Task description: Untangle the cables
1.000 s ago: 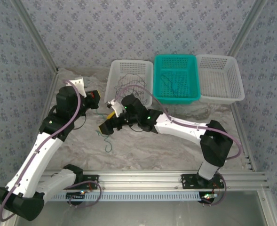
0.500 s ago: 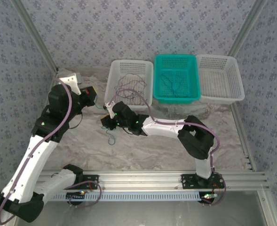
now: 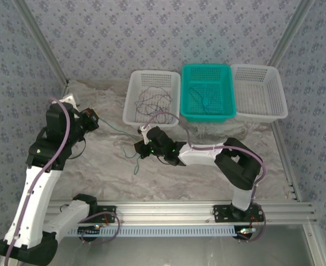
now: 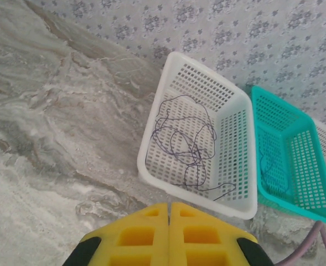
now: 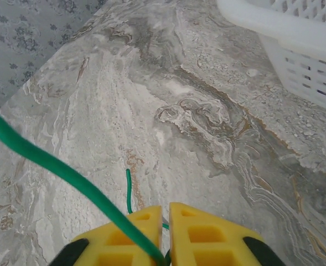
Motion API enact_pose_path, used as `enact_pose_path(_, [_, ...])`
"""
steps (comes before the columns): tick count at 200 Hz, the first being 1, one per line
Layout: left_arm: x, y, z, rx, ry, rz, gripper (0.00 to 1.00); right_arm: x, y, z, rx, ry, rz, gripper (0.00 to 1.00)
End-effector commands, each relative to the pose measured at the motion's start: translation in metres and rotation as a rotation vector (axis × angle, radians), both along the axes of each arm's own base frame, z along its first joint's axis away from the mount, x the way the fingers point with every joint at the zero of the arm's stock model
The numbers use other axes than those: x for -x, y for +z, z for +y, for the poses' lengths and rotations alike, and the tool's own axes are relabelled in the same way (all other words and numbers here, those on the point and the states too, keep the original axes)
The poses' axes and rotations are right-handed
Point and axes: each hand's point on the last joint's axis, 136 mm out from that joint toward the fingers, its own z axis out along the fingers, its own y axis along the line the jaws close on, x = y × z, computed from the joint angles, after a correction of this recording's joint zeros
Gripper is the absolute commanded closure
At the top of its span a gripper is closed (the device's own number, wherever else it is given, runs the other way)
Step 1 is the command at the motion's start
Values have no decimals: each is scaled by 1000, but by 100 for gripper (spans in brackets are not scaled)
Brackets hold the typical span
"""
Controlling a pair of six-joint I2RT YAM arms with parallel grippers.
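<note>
A teal-green cable (image 3: 118, 131) stretches taut above the table between my two grippers. My left gripper (image 3: 92, 118) is shut on one end; in the left wrist view its yellow fingers (image 4: 151, 233) are pressed together and the wire itself is hidden. My right gripper (image 3: 139, 148) is shut on the green cable (image 5: 52, 160), which runs up and left from its jaws, and a loose tail (image 5: 128, 188) hangs toward the table. The dark purplish-black cable (image 4: 187, 138) lies looped in the left white basket (image 3: 130, 105). A blue cable (image 3: 201, 100) lies in the teal basket (image 3: 207, 67).
A second white basket (image 3: 279, 94) stands at the back right, beside the teal one. All three baskets line the far edge of the marbled table (image 3: 96, 166). Patterned walls close in on the left, back and right. An aluminium rail (image 3: 168, 210) runs along the near edge.
My left gripper has pulled back to the left and my right gripper has shifted right, drawing the green cable out into a longer, tighter line between them.
</note>
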Motion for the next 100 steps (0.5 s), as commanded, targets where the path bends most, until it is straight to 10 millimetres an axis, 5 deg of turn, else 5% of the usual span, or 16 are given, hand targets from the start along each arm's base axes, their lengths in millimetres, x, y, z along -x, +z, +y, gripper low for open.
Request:
enact_pose_path(1, [6, 88, 26, 45, 117, -299, 100, 20, -83, -55, 226, -64, 216, 100])
enact_pose_path(37, [-11, 47, 4, 49, 13, -220, 100, 30, -52, -41, 137, 2, 218, 100])
enact_pose_path(73, [-15, 6, -5, 24, -43, -151, 39, 32, 3, -32, 55, 55, 151, 100])
enact_pose_path(100, [-3, -3, -19, 23, -146, -163, 14, 32, 32, -31, 36, 82, 105, 100])
